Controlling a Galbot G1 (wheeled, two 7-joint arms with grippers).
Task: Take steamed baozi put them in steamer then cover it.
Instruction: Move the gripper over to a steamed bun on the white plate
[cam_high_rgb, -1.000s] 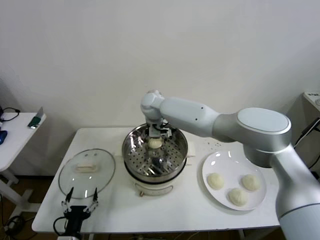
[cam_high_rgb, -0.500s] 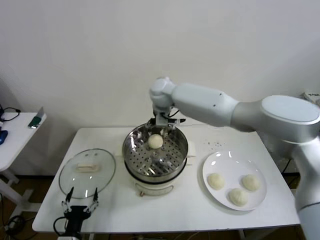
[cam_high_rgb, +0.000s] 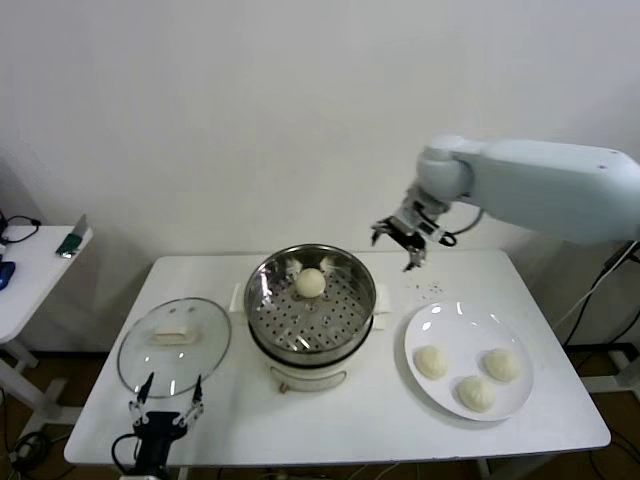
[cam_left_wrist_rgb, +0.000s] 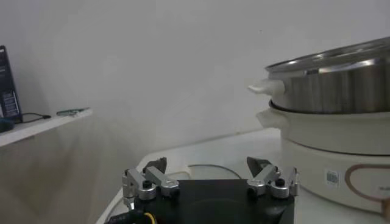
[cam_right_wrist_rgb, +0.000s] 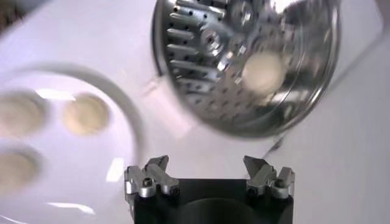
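One cream-white baozi (cam_high_rgb: 311, 283) lies in the shiny steel steamer (cam_high_rgb: 310, 333) at the table's middle; it also shows in the right wrist view (cam_right_wrist_rgb: 263, 70). Three baozi (cam_high_rgb: 432, 362) (cam_high_rgb: 501, 365) (cam_high_rgb: 477, 393) lie on the white plate (cam_high_rgb: 447, 322) at the right. My right gripper (cam_high_rgb: 400, 240) is open and empty, raised in the air between the steamer and the plate; in its wrist view (cam_right_wrist_rgb: 207, 167) the steamer (cam_right_wrist_rgb: 201, 67) and plate (cam_right_wrist_rgb: 131, 131) lie below. My left gripper (cam_high_rgb: 167, 394) is open and empty at the table's front left edge, by the glass lid (cam_high_rgb: 174, 340).
The white pot base (cam_left_wrist_rgb: 341, 134) under the steamer shows in the left wrist view. A small side table (cam_high_rgb: 30, 265) with a phone stands at far left. A few dark specks (cam_high_rgb: 430, 290) lie on the white table behind the plate.
My right gripper has let the baozi go in the steamer, risen and swung right, from over the steamer to above the space beside the plate. The left arm has barely moved.
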